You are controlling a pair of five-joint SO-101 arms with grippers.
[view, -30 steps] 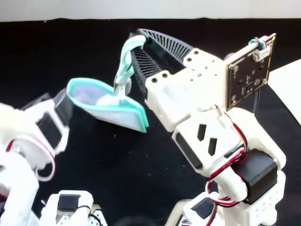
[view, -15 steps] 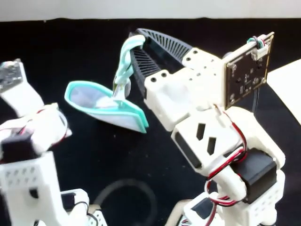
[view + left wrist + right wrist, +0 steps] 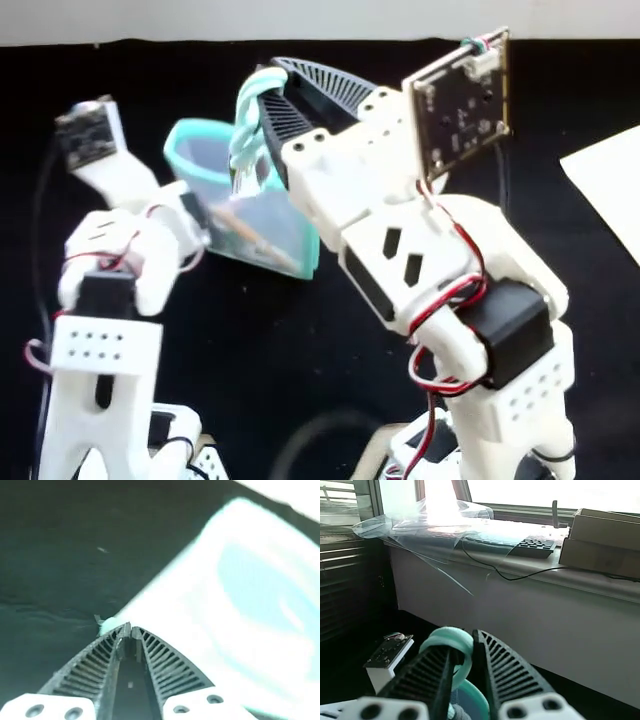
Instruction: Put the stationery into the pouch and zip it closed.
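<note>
the right claw [image 3: 464, 641] is clamped on the teal strap [image 3: 246, 112], hanging the pouch [image 3: 272, 212] in the air above the black desk [image 3: 250, 335]. the left claw [image 3: 127, 628] is pinched narrow on the pouch's lower edge. a pencil-like stick [image 3: 256, 238] lies inside the pouch.

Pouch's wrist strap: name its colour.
Pale teal; the strap shows best in the high view.
</note>
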